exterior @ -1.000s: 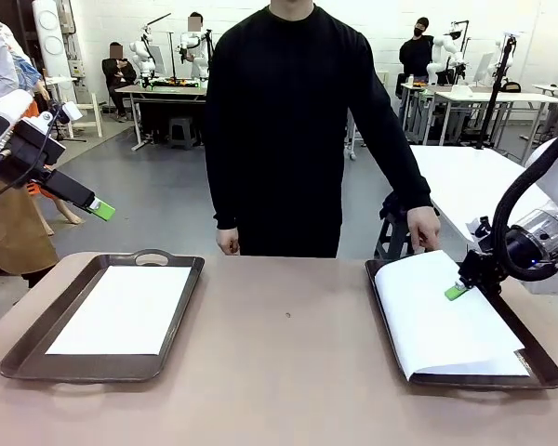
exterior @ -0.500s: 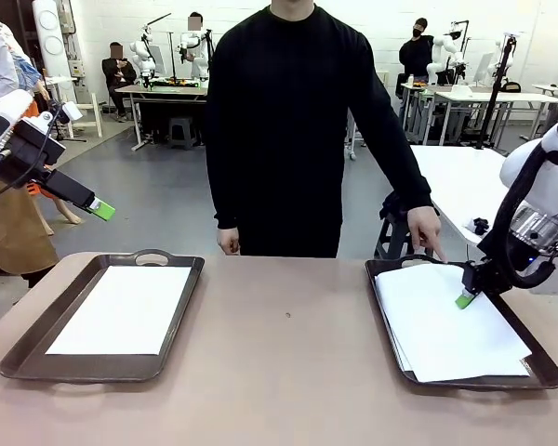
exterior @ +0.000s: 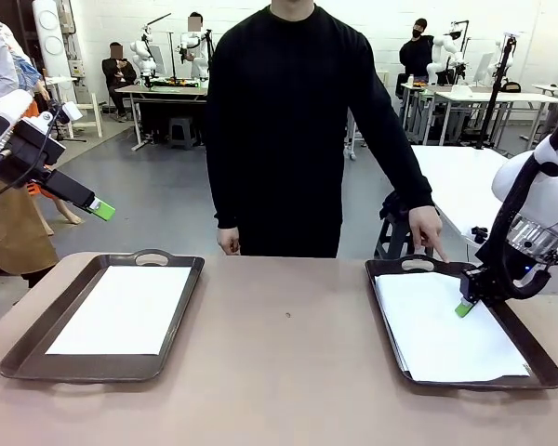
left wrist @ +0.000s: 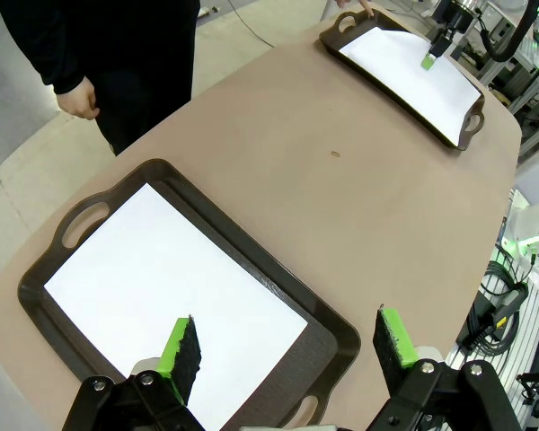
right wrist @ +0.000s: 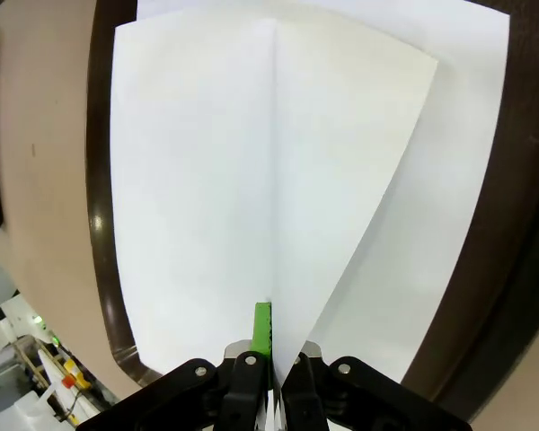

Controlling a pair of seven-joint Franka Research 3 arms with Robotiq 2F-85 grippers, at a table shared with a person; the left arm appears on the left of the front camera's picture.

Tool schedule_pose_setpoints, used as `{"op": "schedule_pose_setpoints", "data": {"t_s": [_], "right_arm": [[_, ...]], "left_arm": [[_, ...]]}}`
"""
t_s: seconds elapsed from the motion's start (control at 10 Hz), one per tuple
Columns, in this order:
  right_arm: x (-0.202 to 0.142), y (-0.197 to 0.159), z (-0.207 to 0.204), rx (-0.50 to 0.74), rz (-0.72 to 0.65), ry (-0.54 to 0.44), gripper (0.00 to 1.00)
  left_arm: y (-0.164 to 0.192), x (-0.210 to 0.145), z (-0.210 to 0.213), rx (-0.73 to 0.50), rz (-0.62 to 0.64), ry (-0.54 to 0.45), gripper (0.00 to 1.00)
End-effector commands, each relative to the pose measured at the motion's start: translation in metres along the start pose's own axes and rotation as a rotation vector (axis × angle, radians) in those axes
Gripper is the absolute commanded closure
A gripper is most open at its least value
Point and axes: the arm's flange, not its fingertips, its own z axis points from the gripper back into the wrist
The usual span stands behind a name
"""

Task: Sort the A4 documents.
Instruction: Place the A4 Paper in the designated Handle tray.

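Right wrist view, right gripper (right wrist: 269, 346) pinching top sheet (right wrist: 251, 180), left gripper (left wrist: 287, 346) spread wide over left tray (left wrist: 341, 346)

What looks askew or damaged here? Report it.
In the right tray, the top A4 sheet is pinched at one edge by the shut right gripper and tents up along a ridge, lying skewed over the stack. The sheet in the left tray lies flat and square.

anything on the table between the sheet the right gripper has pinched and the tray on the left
Nothing visible. The right gripper is shut on the top sheet in the right tray; the tabletop across to the left tray is bare, and the left gripper hangs open above it.
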Motion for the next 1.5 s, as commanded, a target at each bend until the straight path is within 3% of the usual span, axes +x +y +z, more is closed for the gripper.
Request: {"op": "schedule_pose_setpoints", "data": {"t_s": [0.0,0.1,0.2,0.3,0.4,0.5,0.6,0.7,0.8,0.9,1.0,1.4], "right_arm": [[-0.004,0.006,0.006,-0.001,-0.027,-0.067,0.99],[-0.005,0.006,0.007,0.001,-0.031,-0.07,0.96],[-0.005,0.006,0.007,-0.001,-0.024,-0.071,0.82],[-0.005,0.007,0.007,-0.005,-0.017,-0.067,0.78],[-0.004,0.008,0.007,-0.017,-0.011,-0.055,0.63],[-0.004,0.01,0.008,-0.047,-0.006,-0.036,0.59],[-0.004,0.012,0.009,-0.067,0.003,-0.022,0.44],[-0.003,0.013,0.011,-0.102,0.003,-0.009,0.4],[-0.003,0.014,0.012,-0.138,0.0,0.013,0.25],[-0.003,0.015,0.015,-0.19,-0.007,0.03,0.21],[-0.004,0.017,0.018,-0.231,-0.014,0.04,0.05],[-0.004,0.017,0.025,-0.289,-0.043,0.031,0.0]], "left_arm": [[0.0,0.0,0.0,0.0,-0.005,0.001,0.0],[0.0,0.0,0.0,0.0,-0.005,0.001,0.0],[0.0,0.0,0.0,0.0,-0.005,0.001,0.0],[0.0,0.0,0.0,0.0,-0.005,0.001,0.0],[0.0,0.0,0.0,0.0,-0.005,0.001,0.0],[0.0,0.0,0.0,0.0,-0.005,0.001,0.0],[0.0,0.0,0.0,0.0,-0.005,0.001,0.0],[0.0,0.0,0.0,0.0,-0.005,0.001,0.0],[0.0,0.0,0.0,0.0,-0.005,0.001,0.0],[0.0,0.0,0.0,0.0,-0.005,0.001,0.0],[0.0,0.0,0.0,0.0,-0.005,0.001,0.0],[0.0,0.0,0.0,0.0,-0.005,0.001,0.0]]}}
